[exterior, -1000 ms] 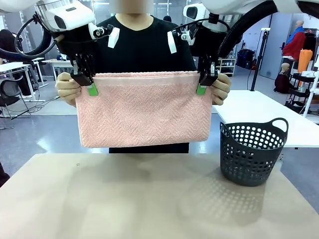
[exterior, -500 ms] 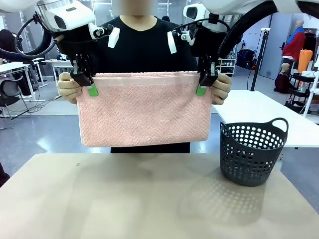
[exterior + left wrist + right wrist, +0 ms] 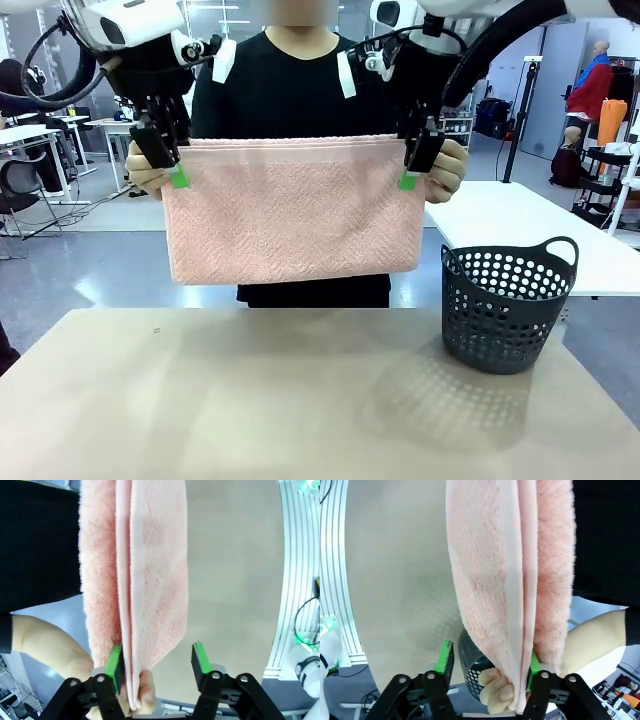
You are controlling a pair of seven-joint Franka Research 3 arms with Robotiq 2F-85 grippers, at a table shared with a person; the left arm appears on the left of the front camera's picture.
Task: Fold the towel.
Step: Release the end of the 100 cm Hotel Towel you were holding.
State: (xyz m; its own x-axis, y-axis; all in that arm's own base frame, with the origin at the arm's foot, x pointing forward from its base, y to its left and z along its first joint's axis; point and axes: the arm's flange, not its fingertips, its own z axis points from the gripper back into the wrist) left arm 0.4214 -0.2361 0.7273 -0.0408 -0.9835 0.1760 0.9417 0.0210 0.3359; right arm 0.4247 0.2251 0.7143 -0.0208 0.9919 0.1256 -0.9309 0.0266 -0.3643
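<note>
The pale pink towel (image 3: 290, 215) hangs doubled over in the air above the table, and a person's hands (image 3: 448, 170) pinch its two top corners. My left gripper (image 3: 172, 165) stands at the towel's top left corner and my right gripper (image 3: 410, 170) at its top right. In the left wrist view the towel (image 3: 145, 570) hangs between the spread jaws of the left gripper (image 3: 156, 651), with a clear gap at one green pad (image 3: 200, 659). In the right wrist view the right gripper (image 3: 490, 655) is open around the towel's edge (image 3: 505, 570), with a hand (image 3: 590, 640) beside it.
A dark grey perforated basket (image 3: 508, 305) stands on the right side of the beige table (image 3: 250, 400). The person in black stands at the far edge behind the towel. A white table (image 3: 520, 220) lies beyond on the right.
Both grippers have opened and let go of the towel's top corners. The person's hands now carry it and have lifted it slightly.
</note>
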